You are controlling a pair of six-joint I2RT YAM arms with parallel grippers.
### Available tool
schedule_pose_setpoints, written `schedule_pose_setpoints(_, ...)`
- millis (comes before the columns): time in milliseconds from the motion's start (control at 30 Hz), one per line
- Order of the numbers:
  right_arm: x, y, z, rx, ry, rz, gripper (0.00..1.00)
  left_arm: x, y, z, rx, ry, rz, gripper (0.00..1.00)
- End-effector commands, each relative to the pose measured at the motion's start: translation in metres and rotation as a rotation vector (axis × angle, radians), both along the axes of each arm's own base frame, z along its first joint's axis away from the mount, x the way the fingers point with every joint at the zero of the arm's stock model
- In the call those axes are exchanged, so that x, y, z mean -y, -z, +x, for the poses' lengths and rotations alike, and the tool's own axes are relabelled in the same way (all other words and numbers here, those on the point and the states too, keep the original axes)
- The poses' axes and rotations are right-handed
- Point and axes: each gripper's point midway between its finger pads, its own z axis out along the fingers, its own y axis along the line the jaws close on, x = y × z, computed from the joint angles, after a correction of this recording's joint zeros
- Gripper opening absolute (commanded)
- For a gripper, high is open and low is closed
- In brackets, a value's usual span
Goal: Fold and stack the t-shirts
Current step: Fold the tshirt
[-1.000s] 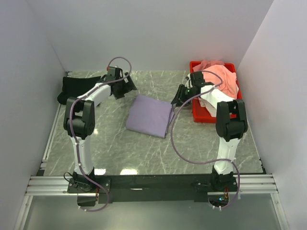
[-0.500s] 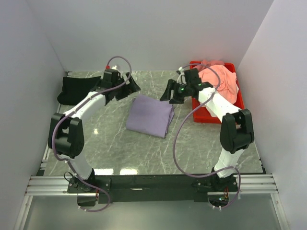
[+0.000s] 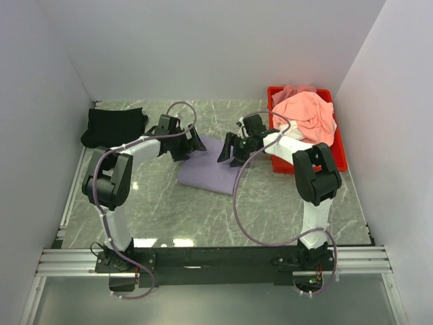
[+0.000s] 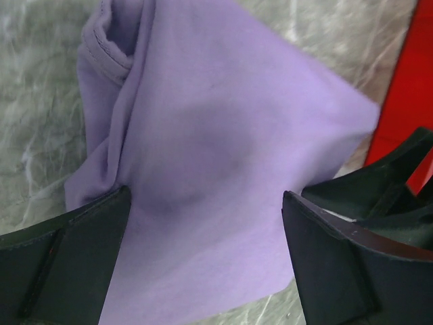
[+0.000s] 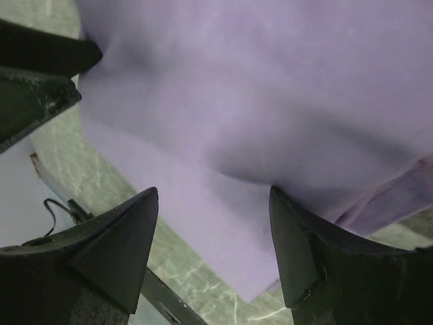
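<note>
A folded lavender-purple t-shirt (image 3: 210, 172) lies flat in the middle of the table. It fills the left wrist view (image 4: 223, 156) and the right wrist view (image 5: 270, 115). My left gripper (image 3: 187, 147) is open over the shirt's far left edge, jaws wide apart. My right gripper (image 3: 230, 150) is open over its far right edge, jaws wide apart. A black t-shirt (image 3: 114, 126) lies folded at the far left. A salmon-pink t-shirt (image 3: 308, 115) is heaped in the red tray (image 3: 285, 165). The white t-shirt is hidden.
The red tray stands at the far right against the wall; its rim shows in the left wrist view (image 4: 406, 101). White walls close the table on the left, back and right. An aluminium rail (image 3: 216, 261) runs along the near edge.
Both grippers have come down and inward from beyond the shirt's far corners onto its far edge. The arms have folded lower. The purple shirt has not moved.
</note>
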Motion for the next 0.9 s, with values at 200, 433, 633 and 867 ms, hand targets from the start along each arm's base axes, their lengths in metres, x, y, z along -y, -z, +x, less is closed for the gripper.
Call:
schedule_pose_setpoints(200,0.022,0.028,0.014,0.002,0.032,-0.104,0.74,-0.001,0.021,-0.01,-0.025,0.017,0.013,0.99)
schedule_pose_setpoints(433,0.022,-0.027,0.026,0.153,-0.038,-0.133,0.75,-0.007,-0.022,-0.009,0.075,0.005,0.019,0.99)
schedule_pose_setpoints(633,0.035,-0.103,0.013,0.367,0.019,-0.165,0.78,-0.036,-0.042,-0.015,0.143,-0.075,0.134,1.0)
schedule_pose_setpoints(867,0.105,-0.123,-0.04,0.489,0.3,-0.263,0.84,-0.058,-0.016,-0.009,0.09,-0.133,0.272,0.99)
